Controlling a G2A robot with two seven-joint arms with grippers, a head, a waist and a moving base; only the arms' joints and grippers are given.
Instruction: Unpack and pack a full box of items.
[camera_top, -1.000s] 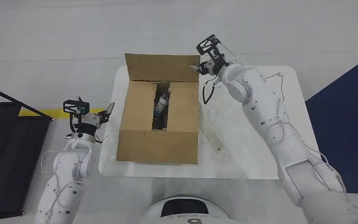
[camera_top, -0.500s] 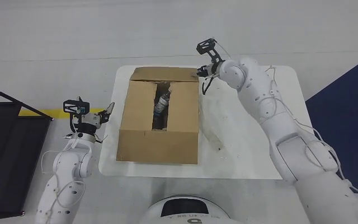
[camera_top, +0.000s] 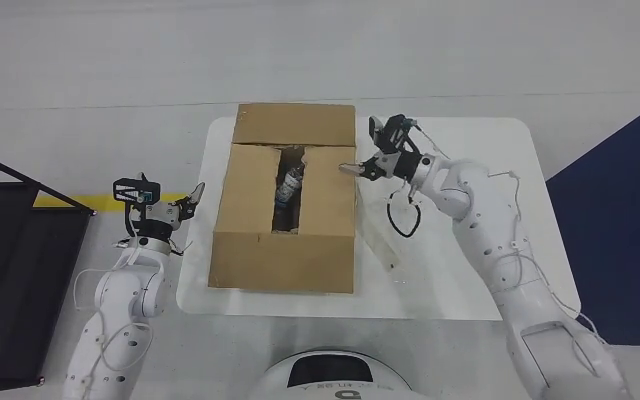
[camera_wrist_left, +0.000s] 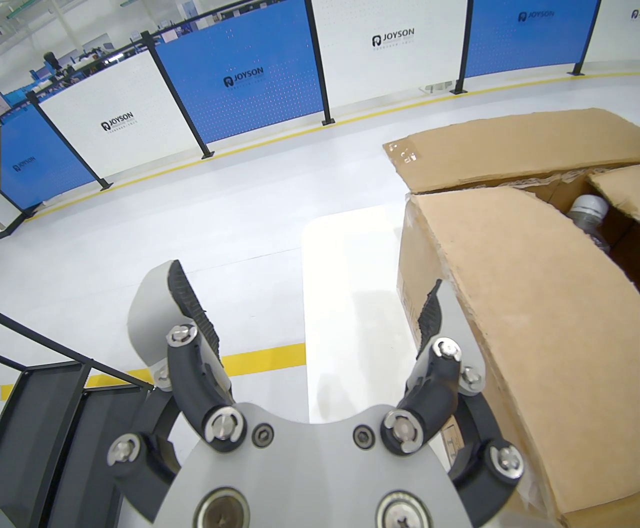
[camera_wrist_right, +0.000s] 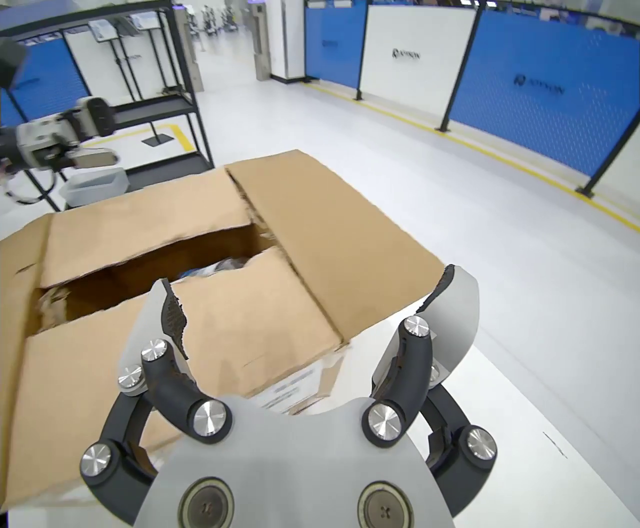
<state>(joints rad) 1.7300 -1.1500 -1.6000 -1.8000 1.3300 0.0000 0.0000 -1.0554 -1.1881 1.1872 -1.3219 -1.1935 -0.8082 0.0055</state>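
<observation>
A brown cardboard box (camera_top: 250, 245) stands on the white table (camera_top: 460, 270). Its two side flaps are folded in with a gap between them, and the far flap (camera_top: 295, 122) spreads out behind the opening. A dark bottle (camera_top: 288, 186) with a grey cap (camera_wrist_left: 591, 207) lies in the gap. My right gripper (camera_top: 360, 168) is at the box's right edge, over the right flap (camera_wrist_right: 240, 320), open and holding nothing. My left gripper (camera_top: 190, 197) hangs left of the box (camera_wrist_left: 505, 300), beyond the table edge, open and holding nothing; it also shows far off as the left gripper (camera_wrist_right: 75, 150) in the right wrist view.
A thin clear strip (camera_top: 380, 248) lies on the table right of the box. A black rack (camera_top: 30, 260) stands on the floor at the far left. A dark blue partition (camera_top: 610, 180) sits at the right. The table's right half is otherwise bare.
My right gripper has come from the box's far right corner down to its right edge. The far flap stood up a second ago and now lies back. The left arm is still.
</observation>
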